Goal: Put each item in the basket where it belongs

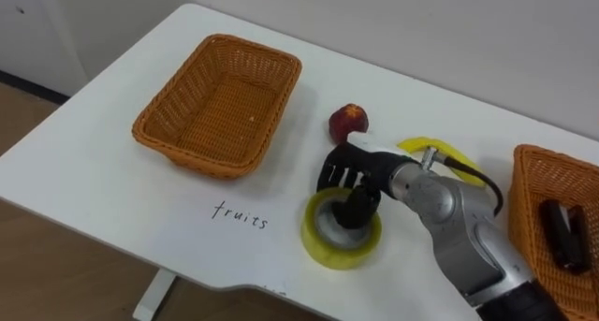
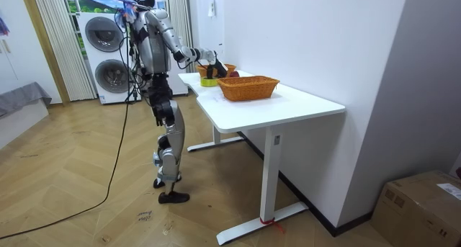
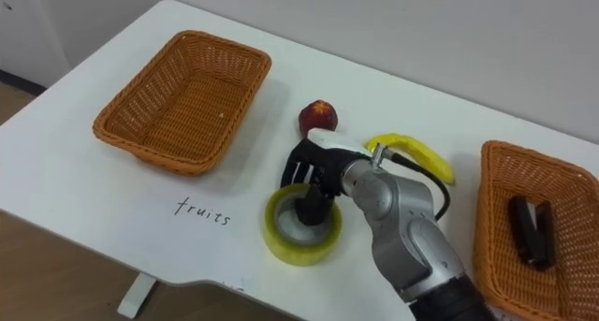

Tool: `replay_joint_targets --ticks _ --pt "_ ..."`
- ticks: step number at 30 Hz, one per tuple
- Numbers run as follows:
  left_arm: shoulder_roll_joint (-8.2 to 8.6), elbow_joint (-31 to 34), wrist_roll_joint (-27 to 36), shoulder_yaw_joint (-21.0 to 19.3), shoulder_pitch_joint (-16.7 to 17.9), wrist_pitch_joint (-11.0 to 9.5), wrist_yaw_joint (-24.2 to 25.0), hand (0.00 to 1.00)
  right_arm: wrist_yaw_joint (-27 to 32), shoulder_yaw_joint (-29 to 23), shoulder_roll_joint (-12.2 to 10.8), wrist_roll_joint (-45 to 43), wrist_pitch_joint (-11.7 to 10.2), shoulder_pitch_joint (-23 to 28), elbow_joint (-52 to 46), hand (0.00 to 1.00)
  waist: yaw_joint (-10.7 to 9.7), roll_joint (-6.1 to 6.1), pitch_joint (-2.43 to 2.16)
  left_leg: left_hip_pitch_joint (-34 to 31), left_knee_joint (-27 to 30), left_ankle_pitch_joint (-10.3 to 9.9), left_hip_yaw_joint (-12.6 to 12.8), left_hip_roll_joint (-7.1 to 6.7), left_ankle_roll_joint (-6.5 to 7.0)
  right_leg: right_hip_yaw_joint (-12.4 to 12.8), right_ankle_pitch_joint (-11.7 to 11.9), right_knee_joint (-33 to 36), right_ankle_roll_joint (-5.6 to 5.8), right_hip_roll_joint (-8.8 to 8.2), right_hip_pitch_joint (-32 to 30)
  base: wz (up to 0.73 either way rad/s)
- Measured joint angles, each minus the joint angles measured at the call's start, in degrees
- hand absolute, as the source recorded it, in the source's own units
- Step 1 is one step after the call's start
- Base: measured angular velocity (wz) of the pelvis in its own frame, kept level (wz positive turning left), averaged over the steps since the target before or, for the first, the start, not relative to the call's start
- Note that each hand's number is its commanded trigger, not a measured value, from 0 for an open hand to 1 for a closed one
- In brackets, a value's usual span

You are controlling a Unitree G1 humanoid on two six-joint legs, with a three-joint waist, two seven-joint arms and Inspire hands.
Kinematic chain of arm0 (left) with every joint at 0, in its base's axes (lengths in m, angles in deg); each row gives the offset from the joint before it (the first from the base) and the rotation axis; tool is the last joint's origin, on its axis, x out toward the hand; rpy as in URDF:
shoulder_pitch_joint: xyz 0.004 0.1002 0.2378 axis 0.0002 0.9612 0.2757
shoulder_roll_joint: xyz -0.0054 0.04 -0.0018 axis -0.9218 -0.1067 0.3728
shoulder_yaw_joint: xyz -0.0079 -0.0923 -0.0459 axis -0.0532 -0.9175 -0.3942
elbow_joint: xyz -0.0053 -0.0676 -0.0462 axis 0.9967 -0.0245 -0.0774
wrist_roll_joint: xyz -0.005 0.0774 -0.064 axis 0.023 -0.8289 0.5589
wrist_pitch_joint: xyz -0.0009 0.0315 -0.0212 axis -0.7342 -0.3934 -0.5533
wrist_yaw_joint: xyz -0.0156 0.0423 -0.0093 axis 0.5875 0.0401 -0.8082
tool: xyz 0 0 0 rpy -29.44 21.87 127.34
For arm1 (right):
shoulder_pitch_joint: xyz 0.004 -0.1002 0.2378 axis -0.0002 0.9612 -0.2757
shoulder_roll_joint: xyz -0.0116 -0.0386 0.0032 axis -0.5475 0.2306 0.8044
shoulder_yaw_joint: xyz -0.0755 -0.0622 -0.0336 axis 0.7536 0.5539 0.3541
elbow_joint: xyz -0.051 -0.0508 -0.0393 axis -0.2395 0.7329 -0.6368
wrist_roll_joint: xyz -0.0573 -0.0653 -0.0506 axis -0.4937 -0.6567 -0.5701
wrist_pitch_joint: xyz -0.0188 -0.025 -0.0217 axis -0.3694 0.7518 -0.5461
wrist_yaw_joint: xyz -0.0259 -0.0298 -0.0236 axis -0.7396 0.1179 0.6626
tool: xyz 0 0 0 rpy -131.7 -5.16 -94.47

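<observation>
While the right hand (image 1: 360, 185) pinches the wide yellow tape roll (image 1: 323, 246) on the white tabletop (image 1: 94, 171) right of the empty wicker basket (image 1: 187, 153), its fingers (image 1: 342, 178) should tighten before lifting straight up.

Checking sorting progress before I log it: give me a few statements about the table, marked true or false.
The left basket holds no fruit. True.
A dark item lies in the right basket. True.
The banana lies in the right basket. False: it lies on the table, outside both baskets.
The right hand is at the yellow tape roll. True.
The red fruit sits in the left basket. False: it sits on the table, between the baskets.
</observation>
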Motion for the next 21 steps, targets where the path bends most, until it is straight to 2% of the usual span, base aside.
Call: replay_joint_targets --ticks 5,14,18,21 --pt "-0.16 -1.2 0.3 0.0 -0.1 -0.1 -0.1 0.0 -0.5 -0.3 0.1 0.7 0.0 0.0 -0.6 1.0 -0.4 -0.03 0.09 0.1 0.2 0.0 0.0 -0.03 0.01 0.1 0.0 0.0 0.0 0.0 0.1 0.0" --pt "0.05 -1.6 1.7 -0.1 0.8 -0.7 0.3 0.0 -1.5 -1.2 1.2 5.3 -0.8 0.5 -4.5 1.0 -3.1 0.76 0.65 0.1 0.1 0.0 -0.1 -0.05 0.05 1.2 0.0 0.0 0.0 0.04 0.1 0.01" --pt "-0.05 -1.6 1.7 -0.2 1.1 -1.8 1.3 0.0 -1.4 -4.6 1.2 5.7 -1.5 1.5 -6.2 1.0 -3.6 0.76 0.63 0.2 0.2 0.0 0.0 -0.06 0.05 1.4 0.0 0.0 0.0 0.04 0.1 0.0" --pt "-0.04 -1.5 1.6 -0.6 1.6 -1.8 1.6 0.0 -1.1 -6.5 1.4 6.0 -1.9 1.7 -7.2 1.0 -4.5 0.95 0.42 0.3 0.1 0.1 0.1 -0.06 0.06 1.5 0.0 0.0 0.0 0.04 0.1 0.0"
